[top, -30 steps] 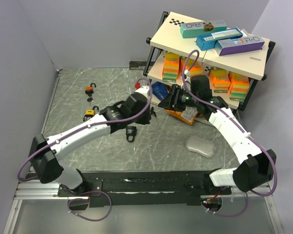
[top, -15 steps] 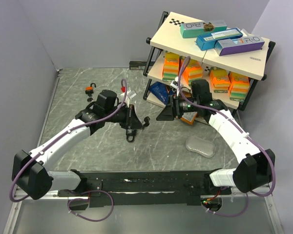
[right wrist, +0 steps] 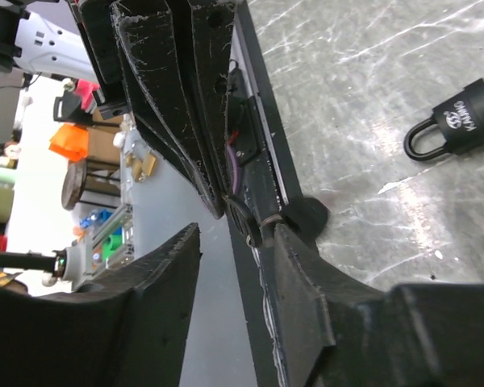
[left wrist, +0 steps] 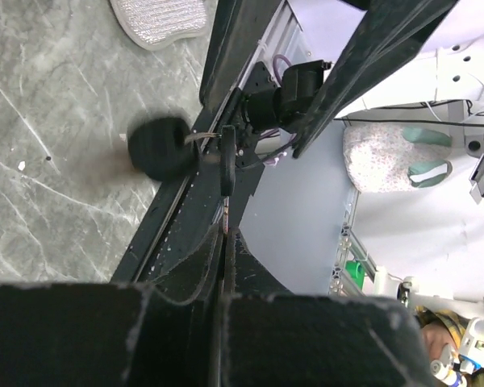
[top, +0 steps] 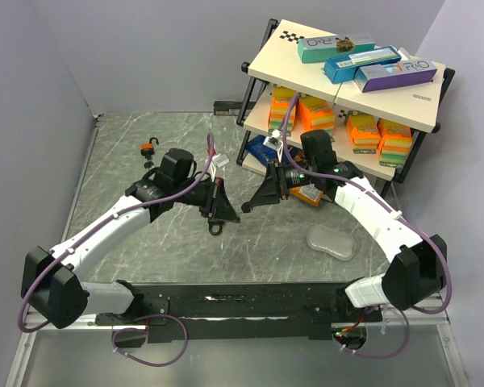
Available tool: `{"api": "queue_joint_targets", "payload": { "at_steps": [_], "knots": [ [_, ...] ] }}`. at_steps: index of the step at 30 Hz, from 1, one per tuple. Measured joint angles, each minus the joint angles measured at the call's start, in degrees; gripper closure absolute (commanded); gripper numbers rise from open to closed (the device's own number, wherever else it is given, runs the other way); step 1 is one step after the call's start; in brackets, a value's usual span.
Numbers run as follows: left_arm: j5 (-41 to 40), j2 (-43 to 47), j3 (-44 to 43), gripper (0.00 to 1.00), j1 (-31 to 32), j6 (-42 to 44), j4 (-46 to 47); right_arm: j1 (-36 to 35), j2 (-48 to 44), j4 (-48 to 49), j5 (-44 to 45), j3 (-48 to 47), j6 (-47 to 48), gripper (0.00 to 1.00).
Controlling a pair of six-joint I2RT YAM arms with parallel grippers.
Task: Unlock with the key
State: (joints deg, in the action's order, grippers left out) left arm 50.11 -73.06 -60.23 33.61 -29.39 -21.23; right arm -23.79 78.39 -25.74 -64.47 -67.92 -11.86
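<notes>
My left gripper [top: 223, 206] is shut on a key and holds it above the table; in the left wrist view the key [left wrist: 226, 165] sticks out from the closed fingertips [left wrist: 224, 235], and a second key with a black head [left wrist: 158, 149] hangs on its ring. My right gripper [top: 252, 202] is open, its tips right beside the left gripper's. In the right wrist view its jaws [right wrist: 234, 235] flank the key ring [right wrist: 244, 222] and the black key head [right wrist: 308, 216]. A black padlock [top: 216, 226] lies on the table under the left gripper; it also shows in the right wrist view [right wrist: 460, 121].
An orange padlock [top: 148, 147] lies at the far left. A three-level shelf [top: 347, 76] with boxes and orange packs stands at the back right, with a blue bag [top: 264, 150] at its foot. A grey mesh pad [top: 332, 240] lies to the right.
The left arm drew back a little over mid-table with the key. The right gripper moved left and down to meet it.
</notes>
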Motion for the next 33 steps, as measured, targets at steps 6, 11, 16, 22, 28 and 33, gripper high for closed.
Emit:
{"api": "queue_joint_targets", "payload": {
  "at_steps": [6,11,16,22,28,33],
  "knots": [
    [0.7,0.0,0.0,0.99,0.0,0.0,0.2,-0.5,0.8,-0.1,-1.4,0.0,0.0,0.62],
    [1.6,-0.5,0.0,0.99,0.0,-0.3,0.9,-0.7,1.1,-0.1,-1.8,0.0,0.0,0.69],
    [2.1,-0.9,0.0,0.99,0.0,-0.3,1.0,-0.7,2.1,-0.5,-2.1,-0.1,0.4,0.79],
    [2.7,-1.0,0.0,0.99,0.0,-0.5,1.3,-0.7,2.4,-0.7,-2.3,-0.4,1.1,0.98],
    [2.8,-1.4,0.0,0.94,-0.2,-1.2,1.3,-0.7,2.4,-0.7,-2.4,-0.5,1.3,1.0],
    [-2.3,-1.8,-0.1,0.08,-0.2,-2.1,2.5,-0.4,2.4,0.4,-1.5,-0.3,-0.8,1.0]
  ]
}}
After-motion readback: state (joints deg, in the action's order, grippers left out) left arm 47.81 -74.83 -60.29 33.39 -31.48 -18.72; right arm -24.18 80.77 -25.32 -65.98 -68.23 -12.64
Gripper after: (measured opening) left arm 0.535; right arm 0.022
